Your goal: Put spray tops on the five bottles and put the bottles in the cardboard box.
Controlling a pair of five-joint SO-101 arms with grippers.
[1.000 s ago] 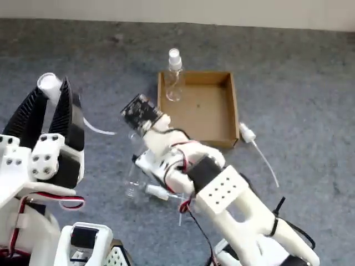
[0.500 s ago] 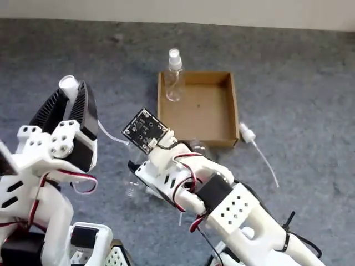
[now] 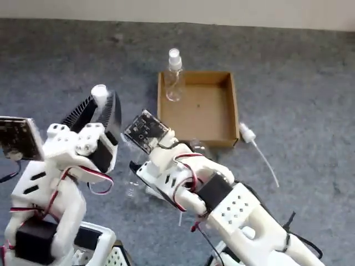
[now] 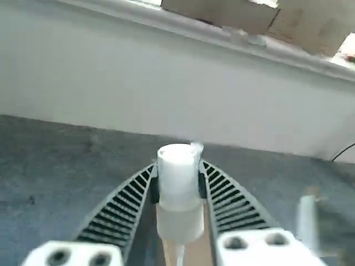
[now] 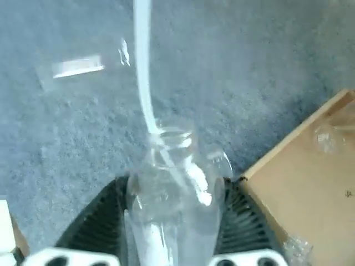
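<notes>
Likely robotics lab or workshop: grey carpet-like table cover [image 3: 310,61], bare white wall [image 4: 100,72] behind.

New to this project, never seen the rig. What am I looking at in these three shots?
Two small robot arms at a grey table. The high view looks down from a fixed camera; the other two come from cameras on each wrist. The left gripper holds a spray top, its tube reaching the mouth of the clear bottle gripped by the right gripper. The cardboard box holds one capped bottle. A loose spray top lies beside it, and a spare bottle lies nearby.
</notes>
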